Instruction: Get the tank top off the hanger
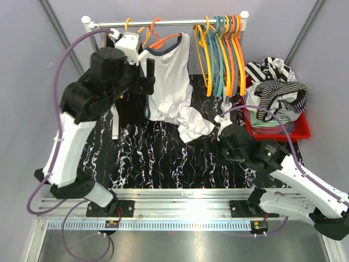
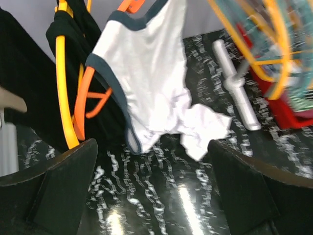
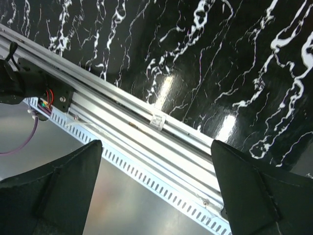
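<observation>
**Materials and finishes**

Your tank top (image 1: 169,82) is thin white cloth, matt and creased, with dark trim. Its hanger (image 2: 78,107) is smooth, glossy orange plastic. The table (image 1: 158,158) is glossy black with white veins and throws lamp glare. The rail (image 3: 146,122) at its near edge is ribbed bare metal.

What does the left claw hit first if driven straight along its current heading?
Most likely the white tank top, hanging on the orange hanger ahead of the open left claw. Its hem sits near the centreline, so a slightly low path could reach the black marbled table instead.
</observation>
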Available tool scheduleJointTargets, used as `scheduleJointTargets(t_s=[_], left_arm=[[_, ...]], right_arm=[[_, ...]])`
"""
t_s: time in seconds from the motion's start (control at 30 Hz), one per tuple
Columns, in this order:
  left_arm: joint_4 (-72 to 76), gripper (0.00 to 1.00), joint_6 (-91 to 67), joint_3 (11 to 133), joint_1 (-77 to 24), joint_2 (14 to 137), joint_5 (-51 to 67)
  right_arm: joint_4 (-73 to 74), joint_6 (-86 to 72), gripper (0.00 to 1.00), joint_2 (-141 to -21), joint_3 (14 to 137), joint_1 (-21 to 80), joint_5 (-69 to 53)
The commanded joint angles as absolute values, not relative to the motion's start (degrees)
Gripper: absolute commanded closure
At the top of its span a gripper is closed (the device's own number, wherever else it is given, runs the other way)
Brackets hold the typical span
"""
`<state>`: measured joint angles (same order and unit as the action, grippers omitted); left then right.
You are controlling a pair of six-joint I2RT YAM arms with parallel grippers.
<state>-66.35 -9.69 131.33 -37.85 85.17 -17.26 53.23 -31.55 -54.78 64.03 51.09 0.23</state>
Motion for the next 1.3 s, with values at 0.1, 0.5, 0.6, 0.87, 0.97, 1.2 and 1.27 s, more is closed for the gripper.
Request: scheduleJointTargets(t_s=[0.1, 0.5, 0.6, 0.87, 0.97, 1.2, 1.27], left_arm=[[-57.93, 0.01, 2.61, 134.64, -35.25, 91.40, -25.03], [-49.92, 0.01, 10.02, 133.77, -30.24, 96.06, -22.25], [-49.14, 0.01, 10.98, 131.93, -29.18, 96.77, -18.29], [-47.29, 0.01, 11.60, 129.91, -26.46, 98.35, -7.57], [-47.02, 0.01, 11.95, 128.50, -26.46, 98.26, -6.59], [-46.41, 0.01, 12.66, 123.40, -24.88, 98.17, -7.39], [-46.58, 0.04, 12.66, 122.70, -24.79, 98.26, -6.25]], right_arm=[[51.77, -34.72, 0.00, -52.38, 61.62, 52.03, -2.29], [52.73, -34.10, 0.00, -52.47, 59.59, 51.94, -2.46], [52.91, -33.58, 0.00, -53.52, 60.38, 51.94, -2.46], [52.65, -33.05, 0.00, -54.58, 60.56, 51.94, -2.20], [52.30, -33.22, 0.00, -54.40, 59.85, 51.94, -2.37], [52.21, -33.31, 0.00, -53.70, 59.24, 51.94, -2.37], [52.29, -33.31, 0.00, -53.70, 59.06, 51.94, -2.63]])
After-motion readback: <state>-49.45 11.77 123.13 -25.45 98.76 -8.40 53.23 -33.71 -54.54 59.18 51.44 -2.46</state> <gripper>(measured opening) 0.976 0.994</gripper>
